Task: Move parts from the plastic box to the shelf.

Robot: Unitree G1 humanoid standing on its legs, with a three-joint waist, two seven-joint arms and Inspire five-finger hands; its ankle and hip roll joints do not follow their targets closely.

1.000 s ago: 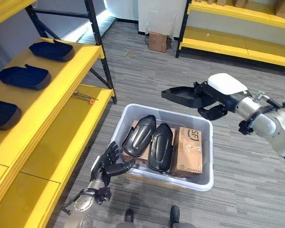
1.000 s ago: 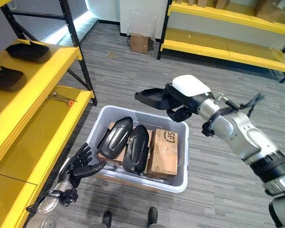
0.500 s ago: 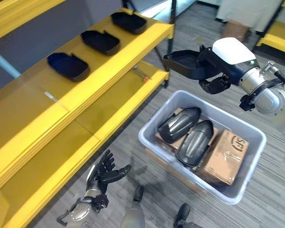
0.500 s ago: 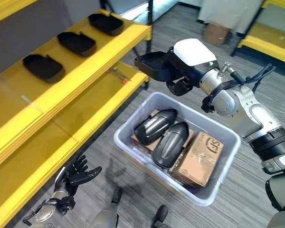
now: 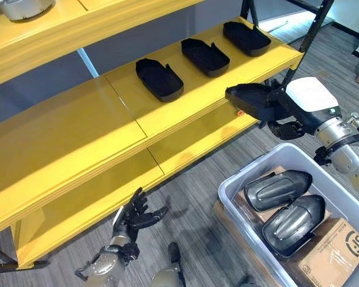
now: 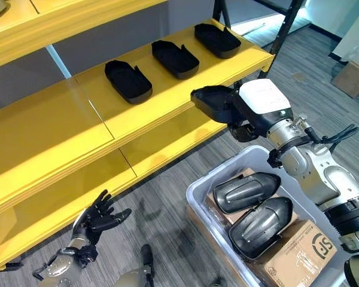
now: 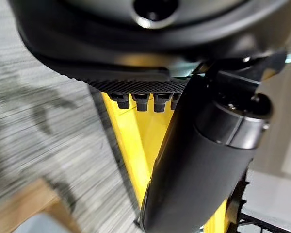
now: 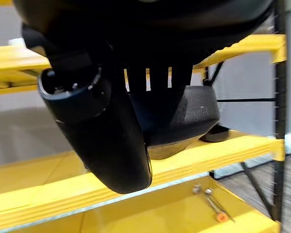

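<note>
My right hand is shut on a black moulded part, holding it in the air just off the front edge of the yellow middle shelf; the right wrist view shows the part pinched under the thumb. Three like parts lie in a row on that shelf. Two grey-black parts lie in the grey plastic box at lower right. My left hand hangs open in the air well above the floor, holding nothing.
A brown carton sits in the box beside the parts. A lower yellow shelf carries a small tool with an orange tip. A black shelf post stands at the right end. Grey floor lies between shelf and box.
The camera has swung left toward the shelf. My right hand has carried the black part closer to the shelf's front edge. The left hand stays open.
</note>
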